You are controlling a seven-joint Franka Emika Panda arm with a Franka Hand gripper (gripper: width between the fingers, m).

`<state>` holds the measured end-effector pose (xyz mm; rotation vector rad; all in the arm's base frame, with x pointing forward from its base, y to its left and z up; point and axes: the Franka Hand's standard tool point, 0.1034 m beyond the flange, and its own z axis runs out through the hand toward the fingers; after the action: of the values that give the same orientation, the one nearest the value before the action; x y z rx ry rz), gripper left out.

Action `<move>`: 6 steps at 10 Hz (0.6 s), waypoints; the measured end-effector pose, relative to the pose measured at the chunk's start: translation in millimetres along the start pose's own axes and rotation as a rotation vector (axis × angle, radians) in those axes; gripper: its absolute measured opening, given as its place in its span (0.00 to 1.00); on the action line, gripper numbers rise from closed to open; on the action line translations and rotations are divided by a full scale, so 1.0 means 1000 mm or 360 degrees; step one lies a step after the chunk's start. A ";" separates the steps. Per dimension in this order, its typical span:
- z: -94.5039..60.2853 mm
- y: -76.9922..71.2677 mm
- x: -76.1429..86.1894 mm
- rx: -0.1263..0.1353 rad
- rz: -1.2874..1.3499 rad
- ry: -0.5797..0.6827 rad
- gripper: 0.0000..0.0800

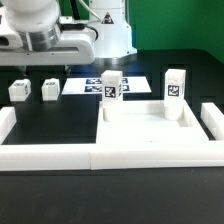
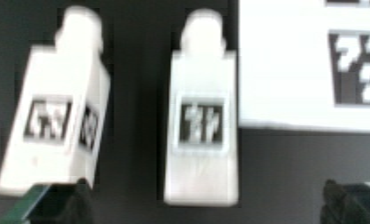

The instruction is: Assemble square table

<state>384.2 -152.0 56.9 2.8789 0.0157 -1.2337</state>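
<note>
The white square tabletop (image 1: 150,128) lies in the exterior view's right half. Two tagged legs stand upright at its far corners, one (image 1: 112,85) on the left and one (image 1: 176,84) on the right. Two more white legs lie loose on the black table, one (image 1: 19,90) further left and one (image 1: 50,90) nearer the marker board. My gripper (image 1: 42,52) hangs above these two. In the wrist view it (image 2: 203,202) is open, its dark fingertips (image 2: 49,203) on either side of one leg (image 2: 203,110) without touching it. The other leg (image 2: 57,100) lies beside it.
The marker board (image 1: 92,85) lies flat behind the tabletop, and its edge (image 2: 324,60) shows next to the straddled leg. A low white border wall (image 1: 110,157) runs along the front, with side pieces at the exterior view's left (image 1: 6,122) and right (image 1: 212,118).
</note>
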 end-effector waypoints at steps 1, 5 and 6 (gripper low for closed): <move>0.001 0.001 0.007 -0.0006 0.0000 -0.0063 0.81; 0.004 -0.001 0.010 -0.0014 -0.0031 -0.0071 0.81; 0.014 0.000 0.012 0.0001 -0.0040 -0.0092 0.81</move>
<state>382.6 -152.4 38.3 2.8507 0.0513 -1.3205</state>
